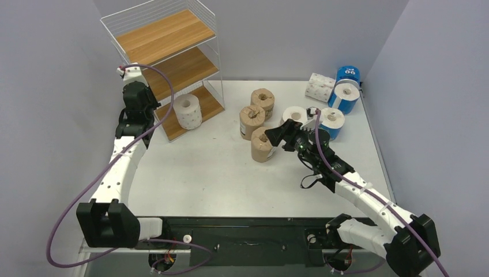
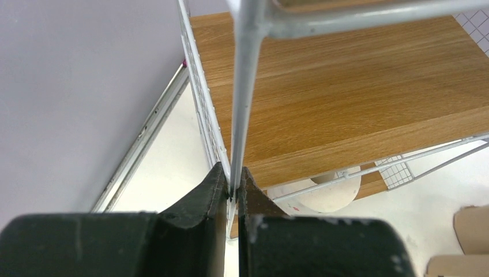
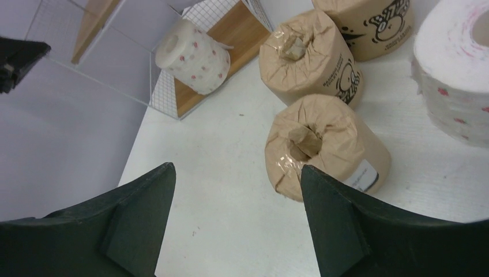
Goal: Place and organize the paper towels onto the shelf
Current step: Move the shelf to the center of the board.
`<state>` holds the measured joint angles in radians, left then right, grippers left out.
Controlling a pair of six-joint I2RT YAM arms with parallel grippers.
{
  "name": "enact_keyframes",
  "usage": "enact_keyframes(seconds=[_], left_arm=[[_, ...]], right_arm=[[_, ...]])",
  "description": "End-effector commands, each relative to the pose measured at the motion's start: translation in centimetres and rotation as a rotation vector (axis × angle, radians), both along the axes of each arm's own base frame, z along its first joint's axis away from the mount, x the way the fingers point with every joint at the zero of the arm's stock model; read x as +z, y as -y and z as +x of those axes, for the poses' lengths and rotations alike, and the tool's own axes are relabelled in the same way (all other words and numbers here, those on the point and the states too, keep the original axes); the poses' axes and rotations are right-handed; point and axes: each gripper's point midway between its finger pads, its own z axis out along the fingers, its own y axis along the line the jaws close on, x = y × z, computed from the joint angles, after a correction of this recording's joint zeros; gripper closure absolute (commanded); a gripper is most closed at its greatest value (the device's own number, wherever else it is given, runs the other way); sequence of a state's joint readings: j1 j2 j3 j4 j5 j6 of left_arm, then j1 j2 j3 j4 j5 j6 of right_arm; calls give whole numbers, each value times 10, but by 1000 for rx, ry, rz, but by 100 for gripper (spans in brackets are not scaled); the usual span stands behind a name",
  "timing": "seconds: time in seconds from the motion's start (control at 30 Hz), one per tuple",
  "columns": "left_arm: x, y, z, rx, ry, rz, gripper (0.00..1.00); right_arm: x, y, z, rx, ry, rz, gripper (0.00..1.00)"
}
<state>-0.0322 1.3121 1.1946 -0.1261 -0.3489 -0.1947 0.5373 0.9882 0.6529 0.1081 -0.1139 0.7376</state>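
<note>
The left hand [image 2: 233, 182] clenches a post of the shelf [image 2: 346, 92]; the right hand [image 3: 236, 196], released, hovers by a brown roll [image 3: 326, 144] — light and soft, I think, so grip its sides gently.

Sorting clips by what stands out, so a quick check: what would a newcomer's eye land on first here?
The left hand is shut on a thin white wire upright of the shelf at the far left, gripping the rack rather than a roll. One white roll sits alone on its lowest tier. The right hand stands open beside the nearest brown-wrapped roll in the middle.
</note>
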Motion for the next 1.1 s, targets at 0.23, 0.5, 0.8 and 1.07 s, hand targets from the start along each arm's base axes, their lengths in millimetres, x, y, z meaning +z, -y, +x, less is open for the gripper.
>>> enact_keyframes(seconds=[0.23, 0.5, 0.8, 1.07], left_arm=[[28, 51, -62, -158, 77, -122, 100], [15, 44, -103, -144, 31, -90, 100], [15, 58, -138, -183, 35, -116, 100], [0, 68, -148, -164, 16, -181, 100]], right_arm=[[73, -44, 68, -27, 201, 78, 23], [85, -77, 91, 16, 239, 23, 19], [54, -101, 53, 34, 290, 2, 21], [-21, -137, -4, 92, 249, -99, 22]])
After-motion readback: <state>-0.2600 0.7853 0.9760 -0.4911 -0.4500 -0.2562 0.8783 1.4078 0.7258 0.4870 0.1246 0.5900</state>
